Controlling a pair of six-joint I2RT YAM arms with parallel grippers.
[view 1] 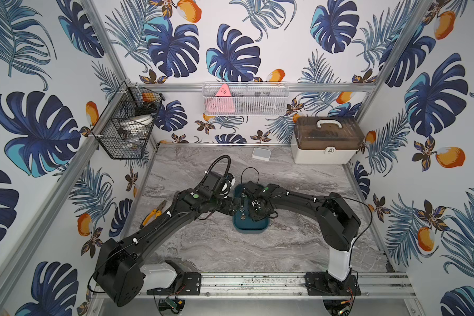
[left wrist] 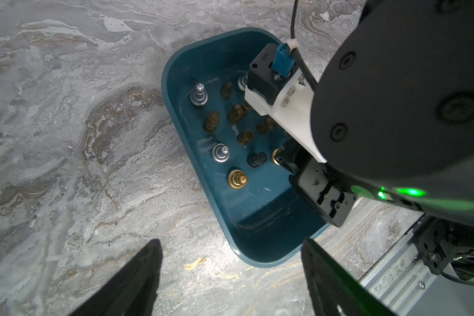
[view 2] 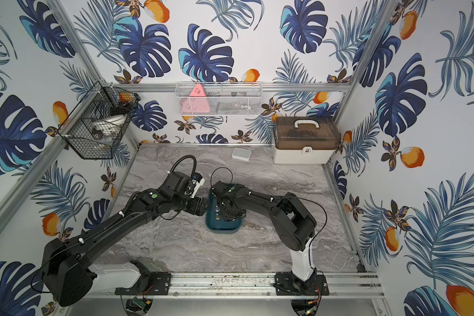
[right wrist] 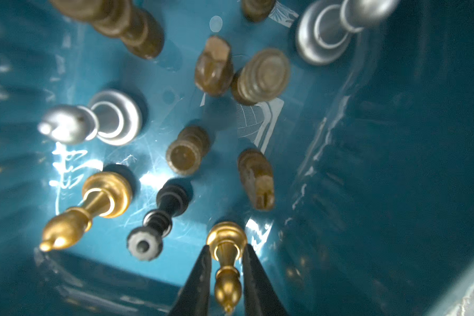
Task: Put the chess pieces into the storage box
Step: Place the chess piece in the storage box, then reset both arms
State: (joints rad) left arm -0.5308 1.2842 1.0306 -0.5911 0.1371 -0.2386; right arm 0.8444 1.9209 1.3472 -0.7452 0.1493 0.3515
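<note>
The storage box point(view 1: 251, 228) sits mid-table in both top views, its long axis running up and down the frame and both arms meeting over its upper half. Bare marble tabletop point(view 1: 230, 254) lies open below it and to either side, out to the aluminium rail point(view 1: 257, 281) along the lower edge. Yellow-handled pliers point(view 1: 153, 214) lie at the left table edge. A small flat white box point(view 1: 261, 153) and a white case with a brown lid point(view 1: 326, 139) stand well apart along the upper edge.

Twelve chess pieces point(right wrist: 186, 150) can be counted inside the tray, brown, silver, gold and one black. Most stand on their round bases with narrow tops upward. They are grouped in the half under the arms, and the tray's lower end is bare floor.

The right gripper point(right wrist: 226, 247) reaches down into the tray, jaws narrowly parted on either side of an upright gold piece point(right wrist: 227, 290) whose base rests on the floor. They do not appear to be pressing it.

The left gripper point(left wrist: 230, 242) hovers just beside the tray's left rim point(left wrist: 170, 109), jaws spread wide with nothing between them.
</note>
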